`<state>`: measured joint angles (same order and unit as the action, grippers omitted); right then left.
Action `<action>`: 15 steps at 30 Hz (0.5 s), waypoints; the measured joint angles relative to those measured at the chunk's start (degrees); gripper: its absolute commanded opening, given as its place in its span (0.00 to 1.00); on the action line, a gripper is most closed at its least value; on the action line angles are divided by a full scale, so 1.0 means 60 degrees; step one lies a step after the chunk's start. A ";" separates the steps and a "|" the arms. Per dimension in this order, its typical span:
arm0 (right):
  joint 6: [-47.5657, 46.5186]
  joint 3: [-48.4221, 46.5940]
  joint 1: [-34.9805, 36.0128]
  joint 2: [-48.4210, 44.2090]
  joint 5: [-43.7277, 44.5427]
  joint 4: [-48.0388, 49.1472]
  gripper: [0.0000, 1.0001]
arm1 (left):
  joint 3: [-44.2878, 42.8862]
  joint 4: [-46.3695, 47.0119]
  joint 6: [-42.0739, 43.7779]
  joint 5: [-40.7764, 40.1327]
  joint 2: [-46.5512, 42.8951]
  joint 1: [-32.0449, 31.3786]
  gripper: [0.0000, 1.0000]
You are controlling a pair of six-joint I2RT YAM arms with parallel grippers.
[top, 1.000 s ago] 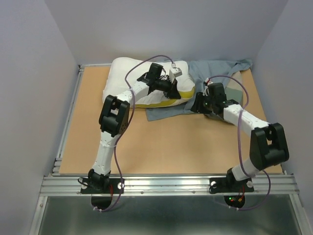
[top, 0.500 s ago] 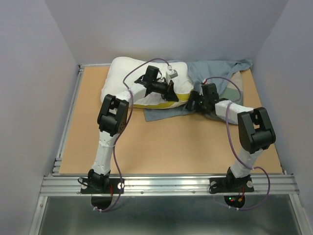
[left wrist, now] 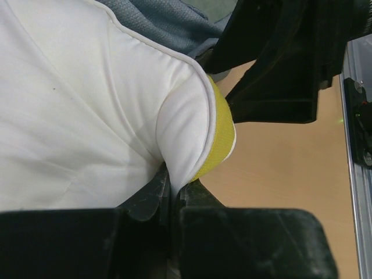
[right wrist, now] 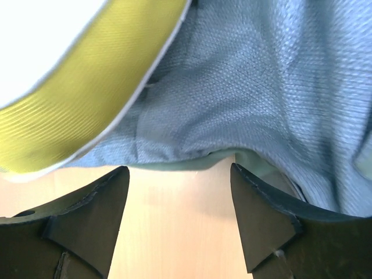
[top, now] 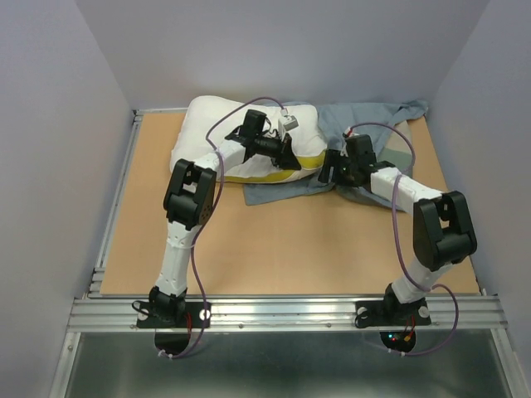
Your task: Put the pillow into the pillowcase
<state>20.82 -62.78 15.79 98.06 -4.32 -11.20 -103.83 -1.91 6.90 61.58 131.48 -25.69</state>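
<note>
Pillow (top: 217, 131) sits upper centre of the top view, yellow band at its lower right, lying over the left part of the pillowcase (top: 377, 116), which sprawls to the upper right; not inside yet. Left gripper (left wrist: 172, 185) is clamped on a fold of the pillow corner right by the yellow band, fingers pressed together with fabric between. Right gripper (right wrist: 179, 192) has its fingers apart, low over the table (top: 290, 240), case hem just ahead of the tips in mid frame of its wrist view, nothing caught. Step in hand looks like grabbing the case opening. To do it well: push the right fingers forward so they take the top layer only, not both, else the mouth gets pinched shut. Can't tell where the layers split; a greenish edge shows under the grey-blue at the hem, so likely there. Close firm, lift to open the mouth, then left feeds the yellow corner in. Left grip is a thin pinch and may slip under a hard pull, so go slow
</note>
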 measured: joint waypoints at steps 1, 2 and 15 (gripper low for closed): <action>-0.0087 0.0000 0.0007 -0.0233 0.0000 -0.0095 0.76 | 0.0000 0.0000 0.0000 0.0011 0.0000 0.0018 0.00; -0.0160 0.0000 0.0007 -0.0379 0.0004 -0.0138 0.76 | 0.0000 0.0000 -0.0004 0.0036 0.0000 0.0033 0.00; -0.0186 -0.1184 0.0007 0.1953 0.0229 0.0630 0.81 | -0.0004 0.0073 -0.0022 0.0015 0.0000 0.0160 0.00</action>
<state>19.70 -69.89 15.84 109.78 -2.94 -7.42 -103.85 -1.48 6.76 61.67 131.48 -24.73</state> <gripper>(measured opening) 0.827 0.114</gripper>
